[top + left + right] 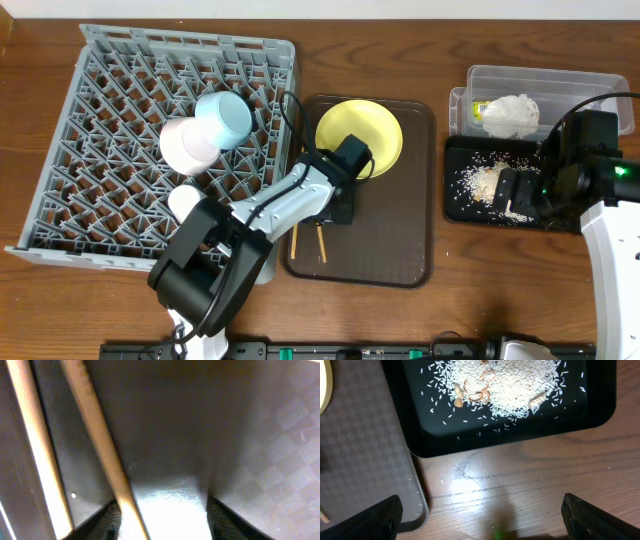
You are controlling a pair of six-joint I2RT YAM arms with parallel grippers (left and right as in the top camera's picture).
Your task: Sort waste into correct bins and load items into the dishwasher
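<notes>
Chopsticks (100, 435), two thin tan wooden sticks, are lying side by side on the brown serving tray (240, 430). We are seeing the left gripper (165, 522) standing partly open just above them, one stick passing between its fingers, not clamped. Right gripper (480, 520) is hanging wide open, empty, beside the black tray (580, 415) holding rice crumbs (510, 385).

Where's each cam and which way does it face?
Overhead: above the table, straight down; dish rack, brown tray, black tray, left arm, right arm.
Left wrist: low over brown tray, facing down at chopsticks; left fingers at bottom edge.
Right wrist: over black tray, rice, table; facing down; right fingers in bottom corners.
Shared: overhead and left wrist both see the chopsticks.
</notes>
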